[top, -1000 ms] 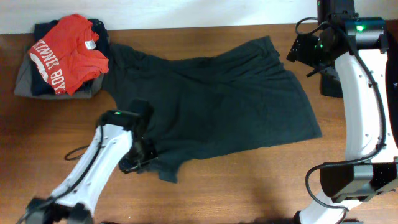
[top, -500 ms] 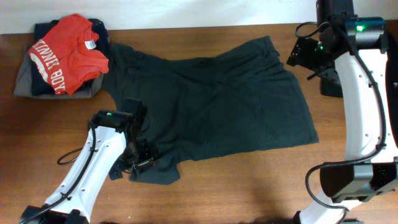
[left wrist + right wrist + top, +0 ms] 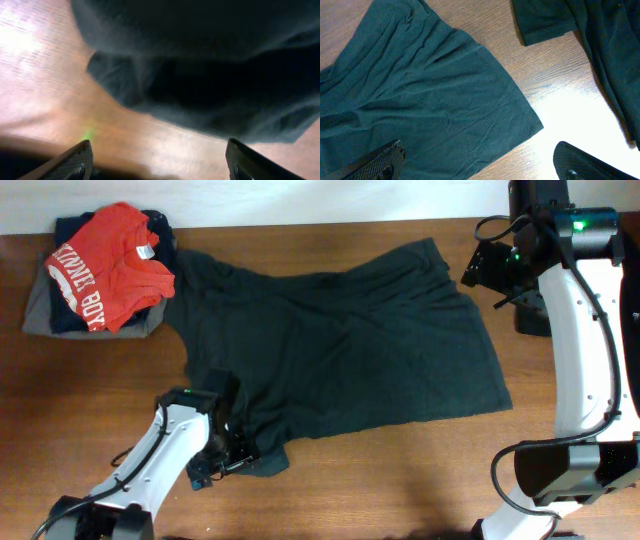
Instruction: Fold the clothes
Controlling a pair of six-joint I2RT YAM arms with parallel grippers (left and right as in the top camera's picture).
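Note:
The clothes, one large black T-shirt [image 3: 350, 345], lie spread plain side up across the middle of the table. Its front-left sleeve [image 3: 262, 460] is bunched near the table's front. My left gripper [image 3: 225, 464] is just left of that sleeve, low over the wood. In the left wrist view that gripper [image 3: 160, 162] is open with bare wood between its fingers, and the sleeve [image 3: 200, 75] lies ahead of it. My right gripper [image 3: 480, 265] hangs open, high over the shirt's far right corner. In the right wrist view it [image 3: 480, 165] holds nothing, with the shirt's hem [image 3: 420, 100] below it.
A pile of folded garments topped by a red tee [image 3: 110, 265] sits at the far left corner. The right arm's dark base [image 3: 530, 315] stands at the right edge. More dark cloth [image 3: 610, 50] shows at the right of the right wrist view.
My left gripper was shut on the front-left sleeve, then opened and let it go. It has since drawn back a little toward the table's front. The right arm has stayed still.

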